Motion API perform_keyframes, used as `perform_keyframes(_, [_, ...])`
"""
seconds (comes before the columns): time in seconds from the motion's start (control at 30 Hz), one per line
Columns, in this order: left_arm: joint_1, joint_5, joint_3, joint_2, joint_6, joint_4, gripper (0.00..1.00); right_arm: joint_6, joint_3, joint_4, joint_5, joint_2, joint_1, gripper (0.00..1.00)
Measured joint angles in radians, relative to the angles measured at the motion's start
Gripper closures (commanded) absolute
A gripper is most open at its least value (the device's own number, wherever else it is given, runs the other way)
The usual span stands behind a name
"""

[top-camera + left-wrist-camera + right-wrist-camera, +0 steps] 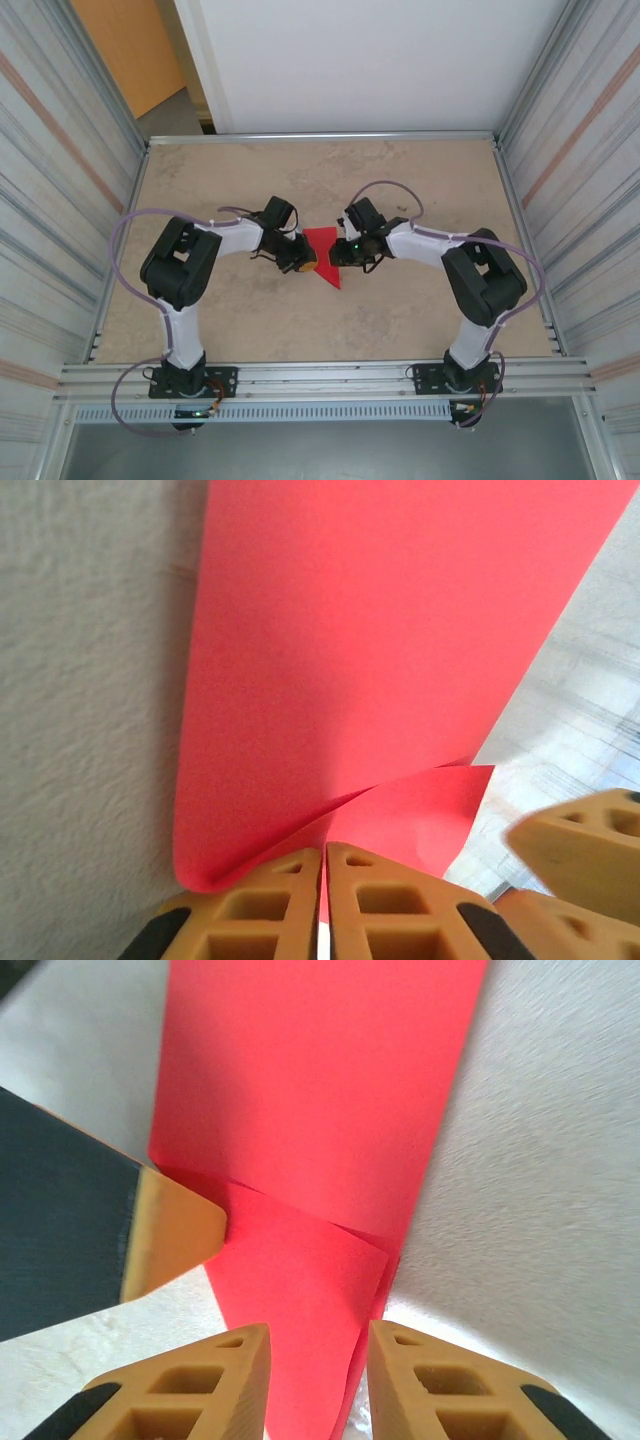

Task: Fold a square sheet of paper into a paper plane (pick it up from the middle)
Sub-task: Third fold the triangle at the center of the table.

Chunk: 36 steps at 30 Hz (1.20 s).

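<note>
My left jaws clamp the paper (pixel 322 247) midway across the worktop (pixel 250 170); right jaws gape astride it. It's red, folded, pointed.

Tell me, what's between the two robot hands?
The red paper, partly folded, lies between the left hand and right hand, seen from the top camera.

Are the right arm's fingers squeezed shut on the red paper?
No, the right fingers stand apart, with the red paper passing through the gap between them.
</note>
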<state>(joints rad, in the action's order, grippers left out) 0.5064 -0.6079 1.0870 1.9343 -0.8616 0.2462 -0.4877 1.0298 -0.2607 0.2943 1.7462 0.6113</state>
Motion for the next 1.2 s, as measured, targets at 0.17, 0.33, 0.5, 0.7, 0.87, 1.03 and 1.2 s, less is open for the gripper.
perform_keyframes(0.17, [0.0,0.003,0.01,0.004,0.005,0.016,0.9,-0.001,0.0,-0.001,0.041,-0.05,-0.009,0.78])
perform_keyframes(0.33, [0.0,0.003,0.013,0.006,0.004,0.021,0.9,0.002,0.0,-0.003,0.097,-0.047,0.031,0.91])
perform_keyframes(0.5, [0.0,0.002,0.021,0.011,0.004,0.031,0.9,0.0,0.003,0.009,0.13,-0.012,0.057,0.95])
perform_keyframes(0.7, [0.0,0.0,0.032,0.017,0.004,0.047,0.9,0.0,0.005,0.009,0.159,0.056,0.063,0.96])
perform_keyframes(0.87, [0.0,-0.001,0.035,0.018,0.004,0.051,0.9,0.0,0.028,0.019,0.179,0.092,0.063,0.97])
perform_keyframes(1.03, [0.0,-0.002,0.037,0.019,0.004,0.053,0.9,0.0,0.04,0.032,0.184,0.112,0.063,0.97])
perform_keyframes(1.2, [0.0,-0.003,0.038,0.02,0.005,0.055,0.91,0.0,0.04,0.037,0.186,0.134,0.061,0.97])
